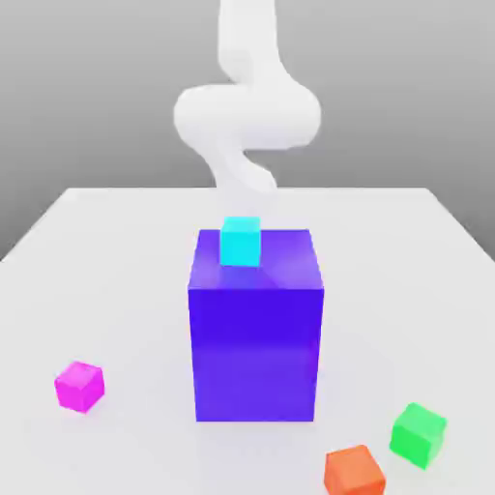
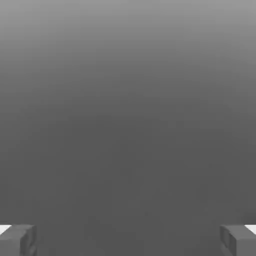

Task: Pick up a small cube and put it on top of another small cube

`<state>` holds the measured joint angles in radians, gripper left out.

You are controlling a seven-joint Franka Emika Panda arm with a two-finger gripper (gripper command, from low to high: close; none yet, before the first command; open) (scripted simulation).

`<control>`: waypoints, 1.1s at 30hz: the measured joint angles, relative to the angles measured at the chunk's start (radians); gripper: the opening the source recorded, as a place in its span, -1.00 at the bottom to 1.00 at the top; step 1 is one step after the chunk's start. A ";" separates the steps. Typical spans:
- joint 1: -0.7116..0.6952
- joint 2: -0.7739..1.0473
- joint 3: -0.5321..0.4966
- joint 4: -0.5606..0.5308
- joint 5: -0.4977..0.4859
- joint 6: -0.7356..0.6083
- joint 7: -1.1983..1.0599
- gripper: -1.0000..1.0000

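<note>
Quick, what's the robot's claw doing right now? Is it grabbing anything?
Gripper: open, fingers spread wide, nothing between them.

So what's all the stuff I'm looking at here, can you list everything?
big block: one, blue-violet, middle of the table
cyan cube: one, small, sitting on top of the big block, toward its far edge
magenta-pink cube: one, small, on the table at the exterior view's left of the big block
green cube: one, small, on the table at the exterior view's right, near the front
orange cube: one, small, just beside the green cube, nearer the front edge
table: one, pale grey-white, under everything
robot arm: one, white, rising behind the big block
end effector: one, grey fingers wide apart, holding nothing
</note>
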<state>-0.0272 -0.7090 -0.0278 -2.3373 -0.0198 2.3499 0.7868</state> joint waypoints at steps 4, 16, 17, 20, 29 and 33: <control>-0.044 0.149 -0.054 -0.062 -0.027 0.082 -0.026 0.00; -0.158 0.583 -0.245 -0.240 -0.009 0.322 -0.171 0.00; -0.170 0.620 -0.259 -0.254 0.005 0.342 -0.192 0.00; -0.232 0.733 -0.275 -0.299 0.065 0.400 -0.267 0.00; -0.406 1.055 -0.110 -0.295 0.291 0.620 -0.469 -1.00; -0.406 1.055 -0.110 -0.295 0.290 0.619 -0.467 -1.00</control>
<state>-0.4331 0.3463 -0.1379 -2.6325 0.2703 2.9694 0.3193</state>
